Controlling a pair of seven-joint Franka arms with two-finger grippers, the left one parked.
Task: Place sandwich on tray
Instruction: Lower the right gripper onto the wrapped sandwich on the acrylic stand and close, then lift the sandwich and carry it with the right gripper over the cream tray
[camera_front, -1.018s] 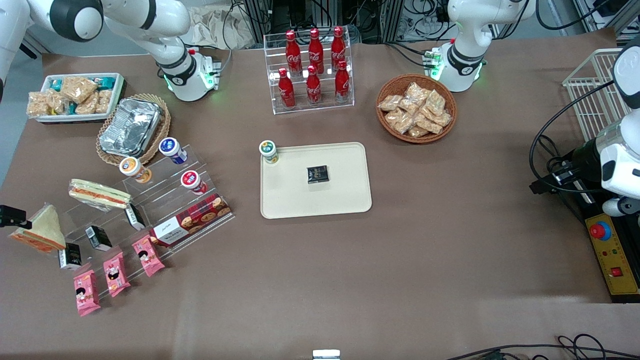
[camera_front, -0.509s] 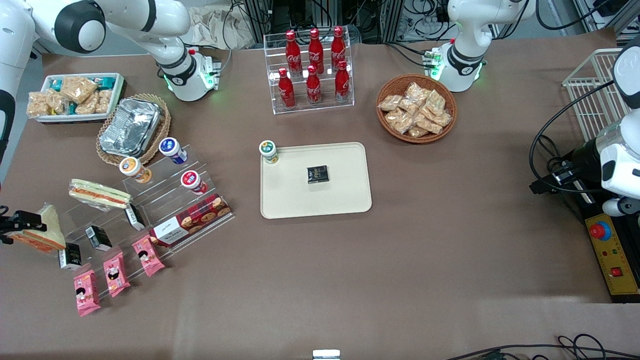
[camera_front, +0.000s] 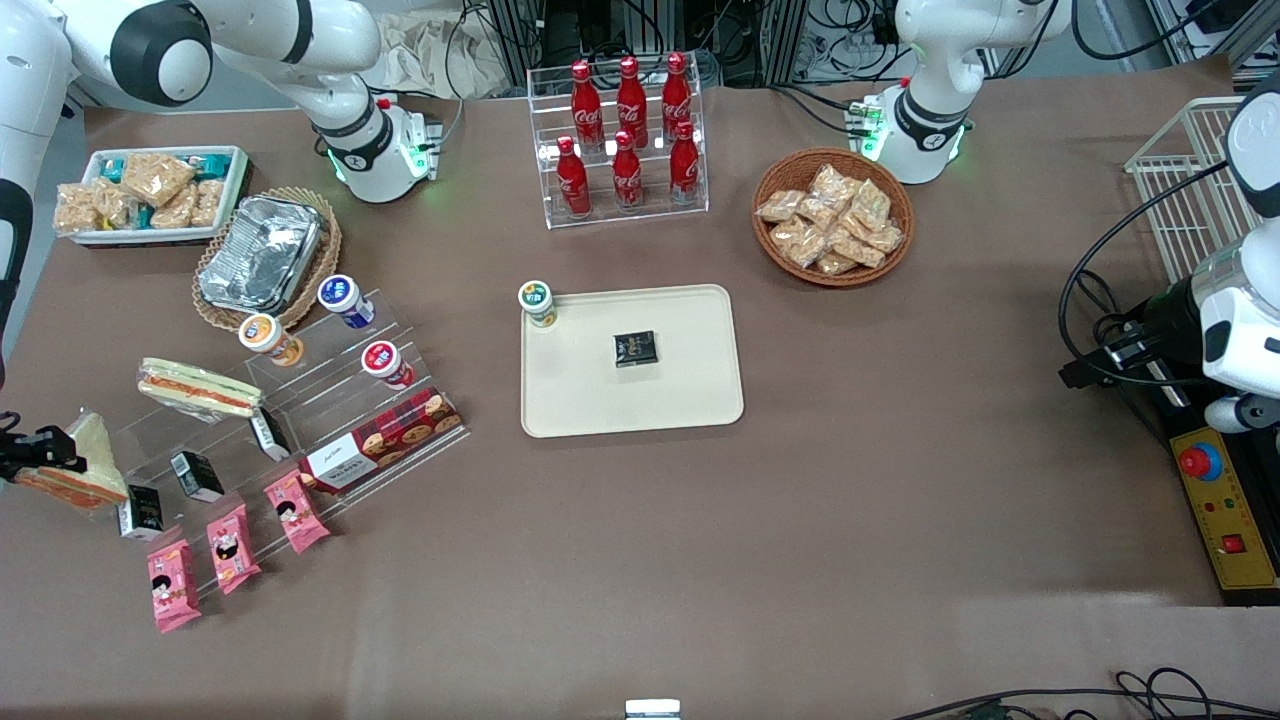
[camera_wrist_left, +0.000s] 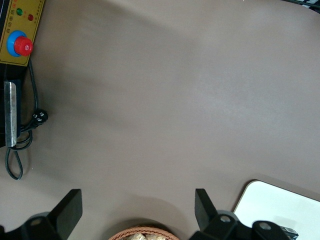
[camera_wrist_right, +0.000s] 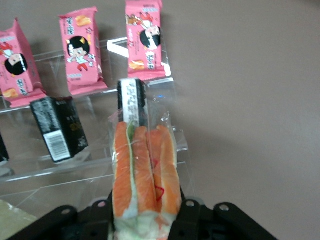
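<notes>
Nearest the front camera, three pink snack packs (camera_front: 226, 545) are lying at the foot of a clear stepped rack (camera_front: 300, 420) toward the working arm's end of the table, and small black boxes (camera_front: 196, 475) are standing on the rack just above them. Beside these, at the very end of the table, the gripper (camera_front: 35, 450) is closing on the sandwich (camera_front: 85, 470); the wrist camera is showing the wedge (camera_wrist_right: 145, 172) pinched between the two fingers (camera_wrist_right: 187, 212), its orange-red filling and thin green layer facing the lens, with a black box (camera_wrist_right: 132, 100) just past its tip and the pink packs (camera_wrist_right: 80, 50) farther on. A red plaid cookie box (camera_front: 385, 440) is resting on the rack's low step, and a longer sandwich (camera_front: 198, 388) is lying on a higher step, farther from the camera than the held wedge. Three small cups (camera_front: 340, 300) are sitting on the upper steps. The tray (camera_front: 690, 400) is lying near the table's middle, well apart from the sandwich, carrying a dark square packet (camera_front: 635, 348) and a small cup (camera_front: 537, 303) at one corner. Farther still, a foil container (camera_front: 262, 252) is sitting in a wicker basket, a white bin (camera_front: 235, 185) is holding snacks, and red cola bottles (camera_front: 628, 135) are standing in a clear stand.
</notes>
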